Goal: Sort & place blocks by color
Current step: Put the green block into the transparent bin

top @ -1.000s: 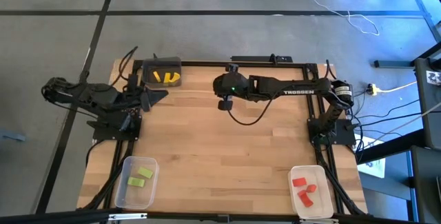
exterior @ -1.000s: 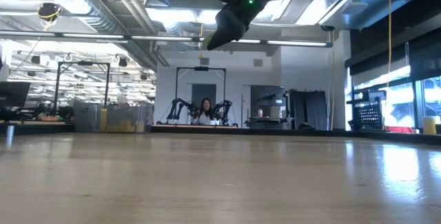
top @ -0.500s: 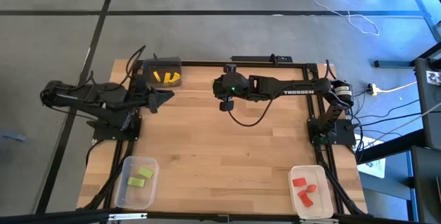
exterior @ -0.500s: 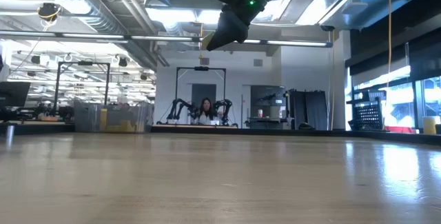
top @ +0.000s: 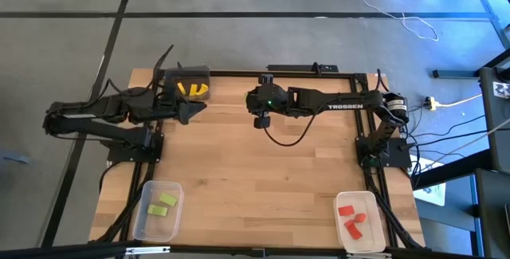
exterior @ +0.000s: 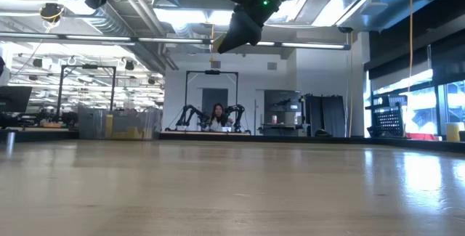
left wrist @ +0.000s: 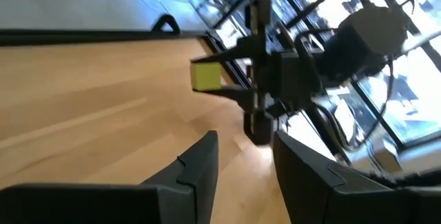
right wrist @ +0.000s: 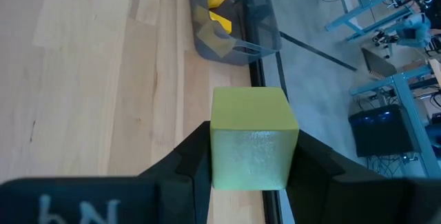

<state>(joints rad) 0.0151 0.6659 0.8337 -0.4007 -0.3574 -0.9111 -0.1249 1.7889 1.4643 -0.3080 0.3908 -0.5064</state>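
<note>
Biggest risk I see is a fumbled handoff: the right gripper is clamped on a green block up over the table's back middle, the left gripper sits near it, parted and empty, so a misaligned grab drops the block short of the green blocks' bin.

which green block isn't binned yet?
The green block clamped in the right tool, held above the table. The yellow blocks lie in the dark bin at the far-left corner.

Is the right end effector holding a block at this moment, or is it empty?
Holding one. In its wrist view, the right end effector is shut on a green block, clamped between both fingers above the table's edge.
</note>
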